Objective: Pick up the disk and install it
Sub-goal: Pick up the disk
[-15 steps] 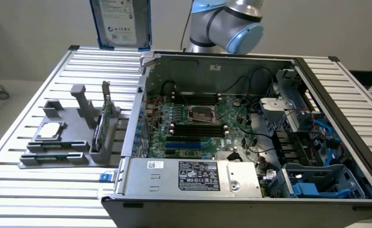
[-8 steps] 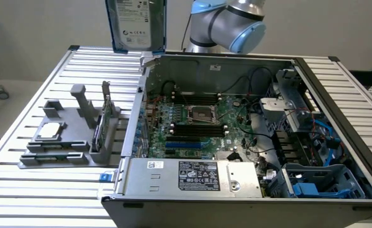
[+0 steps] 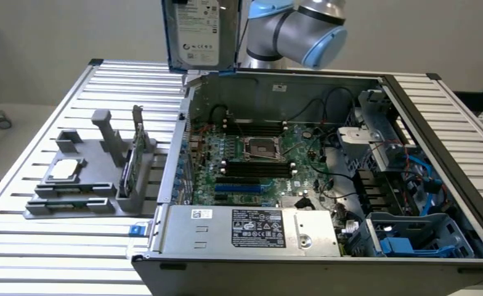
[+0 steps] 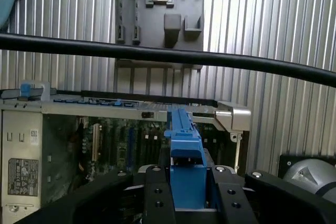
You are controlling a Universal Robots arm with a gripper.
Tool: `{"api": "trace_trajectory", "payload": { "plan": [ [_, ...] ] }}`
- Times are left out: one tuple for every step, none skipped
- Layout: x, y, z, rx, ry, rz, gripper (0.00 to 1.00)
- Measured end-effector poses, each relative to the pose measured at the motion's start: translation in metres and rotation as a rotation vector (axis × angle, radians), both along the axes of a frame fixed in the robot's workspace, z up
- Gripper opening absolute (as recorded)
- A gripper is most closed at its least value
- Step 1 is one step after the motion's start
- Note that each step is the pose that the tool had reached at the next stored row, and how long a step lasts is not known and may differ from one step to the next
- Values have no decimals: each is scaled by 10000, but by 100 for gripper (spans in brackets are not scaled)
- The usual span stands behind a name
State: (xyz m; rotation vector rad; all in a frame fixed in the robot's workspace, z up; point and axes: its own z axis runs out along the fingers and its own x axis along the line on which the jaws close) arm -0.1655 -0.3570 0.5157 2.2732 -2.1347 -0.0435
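Wrist view shows jaws pinching the disk [image 4: 186,174], its white label [image 3: 199,24] unreadable, over the computer case [image 4: 105,109].

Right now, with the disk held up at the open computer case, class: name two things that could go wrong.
1. The gripper clamps the blue carrier edge of the disk, which hangs upright above the computer case's edge; a slip could drop it onto the motherboard.
2. Blue cables lie loose near the blue drive bay and might snag the disk.
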Motion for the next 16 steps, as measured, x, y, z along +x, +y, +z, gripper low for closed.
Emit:
{"api": "trace_trajectory", "payload": {
  "plan": [
    [45, -6, -2, 2, -1, -1, 32],
    [90, -12, -4, 3, 0, 0, 32],
    [135, -18, -6, 4, 0, 0, 32],
    [180, -24, -8, 6, 0, 0, 32],
    [225, -30, -9, 8, 0, 0, 32],
    [270, -36, -11, 9, 0, 0, 32],
    [319, -43, -14, 12, 0, -1, 32],
    [363, -49, -15, 12, 0, 0, 32],
    [409, -56, -17, 14, 0, 0, 32],
    [453, -62, -19, 16, 0, 0, 32],
    [498, -68, -21, 18, 0, 0, 32],
    [544, -75, -23, 19, 0, 0, 32],
    [590, -83, -25, 21, 0, 0, 32],
    [635, -92, -27, 23, 0, 0, 32],
    [682, -102, -29, 24, -1, -1, 32],
    [727, -114, -31, 26, -1, -1, 32]
  ]
}}
